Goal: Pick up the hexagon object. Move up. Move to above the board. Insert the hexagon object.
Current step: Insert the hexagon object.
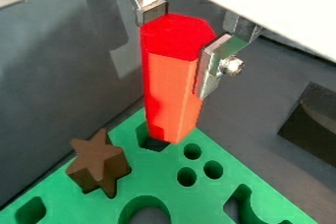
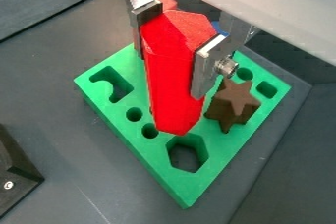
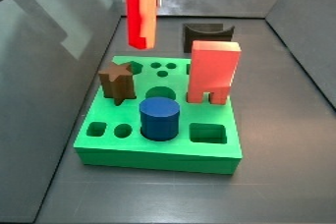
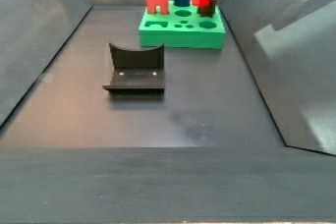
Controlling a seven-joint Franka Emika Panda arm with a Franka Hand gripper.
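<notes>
Red hexagon [image 2: 171, 76] hung clamped in the gripper's [image 2: 178, 46] jaws above the board [image 2: 112, 105], its hexagonal hole [image 2: 188, 154] toward five o'clock, needing alignment before insertion.

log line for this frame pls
stage: over board, pre-insert | gripper: shut on hexagon object, upright | board: brown star, blue cylinder, salmon arch already seated | hexagon hole: open

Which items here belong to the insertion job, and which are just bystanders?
In the job:
- hexagon peg, held upright in the pincer above the board
- board

Bystanders:
- brown star block, in the board
- blue cylinder, in the board
- salmon arch block, on the board
- fixture, on the floor apart from the board
</notes>
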